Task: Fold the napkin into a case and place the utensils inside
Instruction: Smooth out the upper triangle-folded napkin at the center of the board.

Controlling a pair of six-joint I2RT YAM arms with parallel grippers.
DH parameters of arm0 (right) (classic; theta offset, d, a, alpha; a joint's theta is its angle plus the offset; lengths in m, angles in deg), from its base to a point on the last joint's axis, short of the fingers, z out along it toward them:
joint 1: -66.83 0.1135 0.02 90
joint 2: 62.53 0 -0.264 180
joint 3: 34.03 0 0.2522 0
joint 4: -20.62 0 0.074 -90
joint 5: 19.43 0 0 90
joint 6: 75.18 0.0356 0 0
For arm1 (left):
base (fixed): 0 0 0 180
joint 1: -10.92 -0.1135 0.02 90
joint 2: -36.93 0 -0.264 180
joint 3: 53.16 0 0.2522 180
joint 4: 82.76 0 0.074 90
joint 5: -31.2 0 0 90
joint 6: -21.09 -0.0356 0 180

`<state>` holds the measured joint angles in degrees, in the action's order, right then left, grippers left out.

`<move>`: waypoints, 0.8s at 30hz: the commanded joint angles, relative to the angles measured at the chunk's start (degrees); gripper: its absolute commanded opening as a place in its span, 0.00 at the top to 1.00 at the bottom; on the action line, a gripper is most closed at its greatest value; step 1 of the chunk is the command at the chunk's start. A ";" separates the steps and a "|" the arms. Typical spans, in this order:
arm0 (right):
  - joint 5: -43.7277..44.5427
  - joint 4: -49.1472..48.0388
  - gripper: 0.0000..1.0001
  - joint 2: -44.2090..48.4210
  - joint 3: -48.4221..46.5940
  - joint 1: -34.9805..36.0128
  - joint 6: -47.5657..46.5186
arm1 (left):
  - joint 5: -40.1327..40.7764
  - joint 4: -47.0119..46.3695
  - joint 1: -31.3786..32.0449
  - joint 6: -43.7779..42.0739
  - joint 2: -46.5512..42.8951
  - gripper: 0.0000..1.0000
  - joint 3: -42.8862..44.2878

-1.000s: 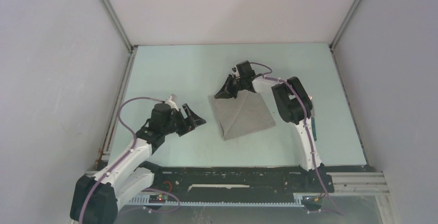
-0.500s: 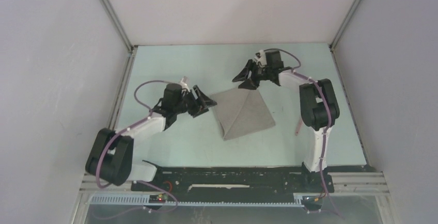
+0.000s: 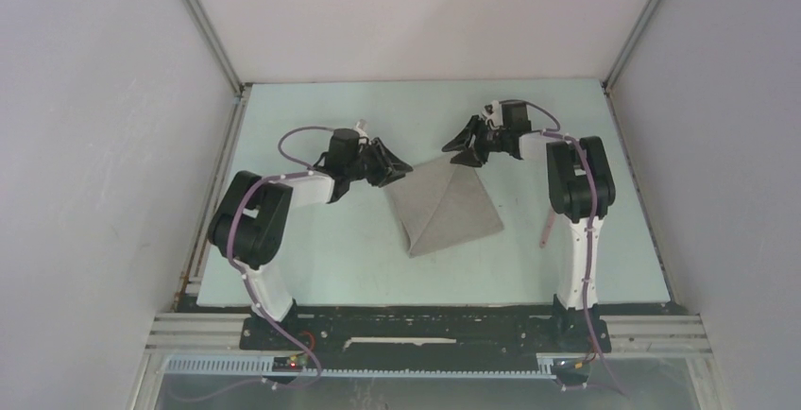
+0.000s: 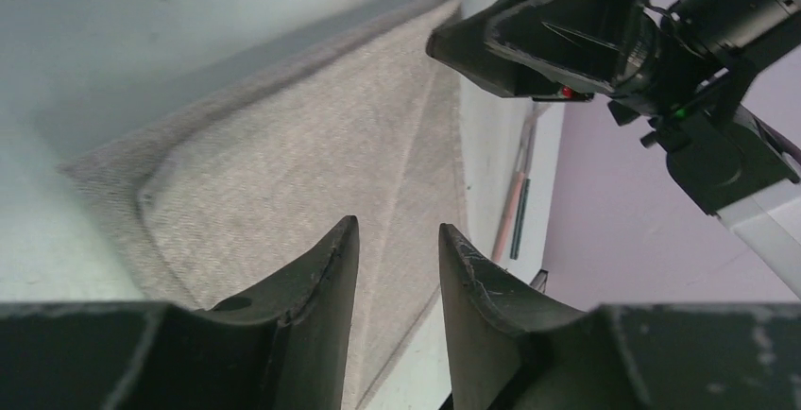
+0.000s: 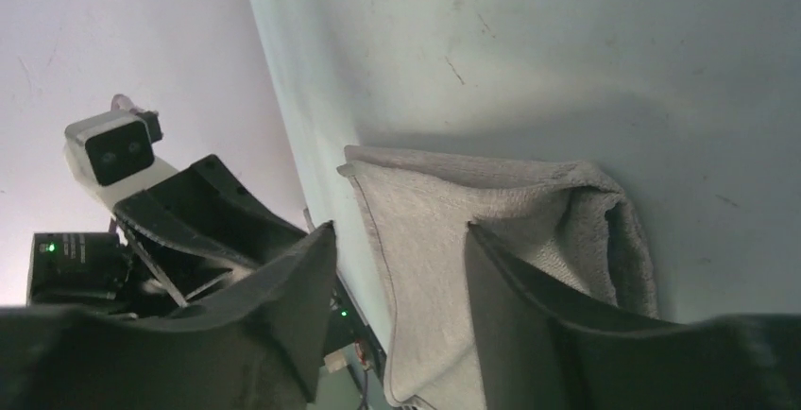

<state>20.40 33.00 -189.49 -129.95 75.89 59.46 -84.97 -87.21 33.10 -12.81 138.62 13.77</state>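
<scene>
Currently: napkin folded to a rough four-sided shape, both sets of jaws parted at its far end

The napkin [image 3: 444, 207] lies flat near the middle of the pale surface [image 3: 321, 259]. It is folded over itself into a rough four-sided shape, with an edge along the far side and a diagonal crease running down it. At that side the right wrist view shows a doubled, rolled edge of cloth. The right gripper [image 3: 460, 143] hangs low at the far edge, jaws apart and closed on nothing. The left gripper [image 3: 395, 169] sits at the napkin's far-left corner, pointing across the cloth. Its jaws are parted too, by a narrower gap, and no cloth is pinched between them. The two grippers face each other along the far edge, near but not touching. The utensils [image 3: 545, 230], a pink handle and a dark one side by side, lie on the surface right of the napkin, just beside the right arm [image 3: 576, 183] and well apart from the cloth
</scene>
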 commanded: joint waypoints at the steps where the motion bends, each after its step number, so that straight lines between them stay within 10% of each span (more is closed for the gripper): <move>1: -1.86 -3.20 0.33 -1.04 -2.72 0.26 0.51 | -0.59 -2.13 -1.48 -0.38 1.86 0.59 1.13; 7: -2.78 -6.53 0.16 -1.89 -2.35 0.91 1.82 | 1.01 -1.78 -2.71 -1.16 4.11 0.60 0.19; 24: -0.68 -10.34 0.15 -5.08 -0.20 -1.17 4.15 | 6.34 4.51 -4.98 0.52 7.77 0.64 -1.47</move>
<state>18.12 22.99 -193.05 -130.32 75.82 63.86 -81.61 -85.66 28.96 -12.38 146.55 12.65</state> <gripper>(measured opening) 0.851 0.363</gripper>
